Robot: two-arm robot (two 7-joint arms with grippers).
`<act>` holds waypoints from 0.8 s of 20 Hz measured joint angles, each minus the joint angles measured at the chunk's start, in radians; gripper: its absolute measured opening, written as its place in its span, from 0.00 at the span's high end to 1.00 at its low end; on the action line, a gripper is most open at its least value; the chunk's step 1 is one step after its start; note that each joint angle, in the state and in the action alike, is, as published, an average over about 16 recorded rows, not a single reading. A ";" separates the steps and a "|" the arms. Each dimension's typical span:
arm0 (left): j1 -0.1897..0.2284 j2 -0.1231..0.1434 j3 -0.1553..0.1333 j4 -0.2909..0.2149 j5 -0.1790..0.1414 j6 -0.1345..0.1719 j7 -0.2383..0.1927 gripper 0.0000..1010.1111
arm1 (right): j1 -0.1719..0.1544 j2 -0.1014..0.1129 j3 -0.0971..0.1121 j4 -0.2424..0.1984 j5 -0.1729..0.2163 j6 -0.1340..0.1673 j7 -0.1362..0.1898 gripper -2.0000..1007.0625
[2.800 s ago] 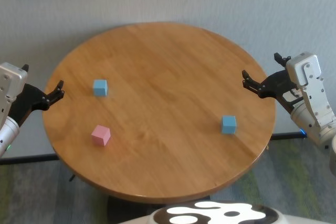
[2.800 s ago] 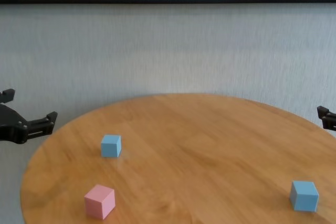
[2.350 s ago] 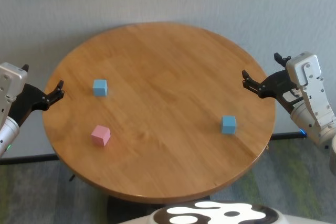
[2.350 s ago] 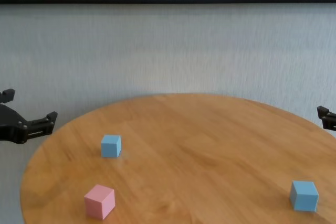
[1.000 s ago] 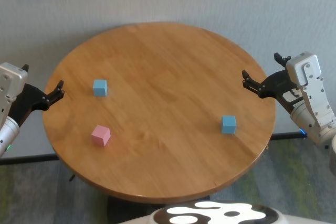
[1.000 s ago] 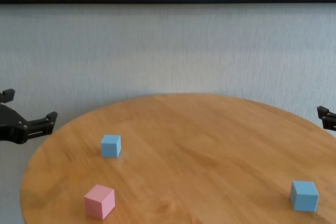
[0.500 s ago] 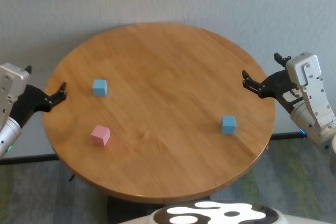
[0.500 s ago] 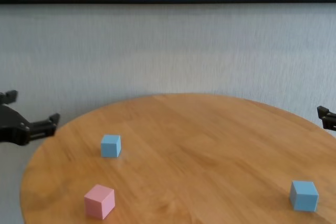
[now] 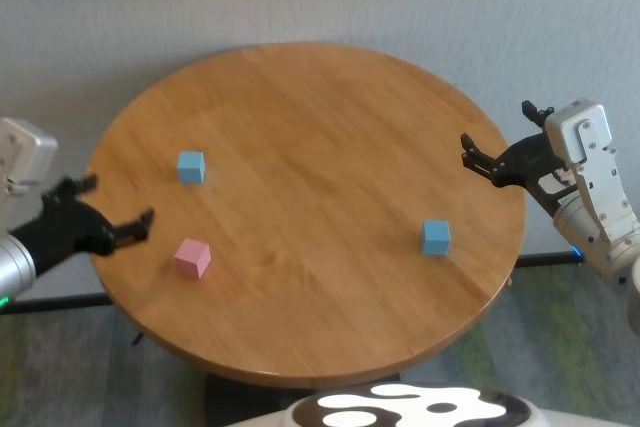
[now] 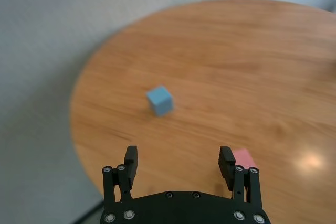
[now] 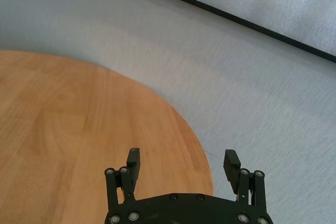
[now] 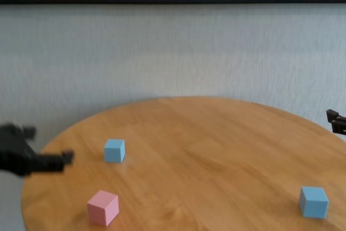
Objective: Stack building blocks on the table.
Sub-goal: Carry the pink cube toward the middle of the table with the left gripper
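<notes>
- Since half a second ago, only the left gripper (image 9: 112,209) has shifted: it has swung from beside the table's left rim, level with the far-left blue cube, toward the near-left edge, and now sits just left of the pink cube (image 9: 192,258).
- Nothing else differs from the earlier frames; all blocks lie where they were and the right gripper (image 9: 495,143) hangs in the same spot off the table's right rim.
- Three building blocks are on the table (image 9: 330,117): one pale pink, two light blue.
- None is stacked; each rests alone on the wood, well apart from the others.
- One blue cube (image 9: 191,166) lies on the left side, farther back than the pink cube, which sits near the left front edge.
- The other blue cube (image 9: 435,237) lies on the right side, near the rim.
- In the left wrist view, the left gripper's fingers (image 10: 130,163) are spread wide, with nothing between them; the pink cube (image 10: 242,159) peeks out beside one finger and the blue cube (image 10: 159,100) lies farther ahead on the table (image 10: 252,66).
- Touching nothing, the left gripper hovers over the table's edge.
- In its own wrist view the right gripper (image 11: 182,162) is also spread wide and empty, poised over the table's rim (image 11: 194,140) with the grey wall beyond.
</notes>
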 joint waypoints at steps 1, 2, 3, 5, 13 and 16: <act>0.001 0.006 0.001 -0.012 -0.012 0.029 -0.017 0.01 | 0.000 0.000 0.000 0.000 0.000 0.000 0.000 0.00; 0.003 0.011 0.002 -0.024 -0.024 0.057 -0.033 0.01 | 0.000 0.000 0.000 0.000 0.000 0.000 0.000 0.00; 0.003 0.014 0.004 -0.033 -0.034 0.085 -0.046 0.01 | 0.000 0.000 0.000 0.000 0.000 0.000 0.000 0.00; 0.002 0.019 0.008 -0.050 -0.049 0.139 -0.068 0.01 | 0.000 0.000 0.000 0.000 0.000 0.000 0.000 0.00; -0.013 -0.002 0.022 -0.076 -0.067 0.285 -0.095 0.01 | 0.000 0.000 0.000 0.000 0.000 0.000 0.000 0.00; -0.018 -0.017 0.020 -0.077 -0.070 0.318 -0.094 0.01 | 0.000 0.000 0.000 0.000 0.000 0.000 0.000 0.00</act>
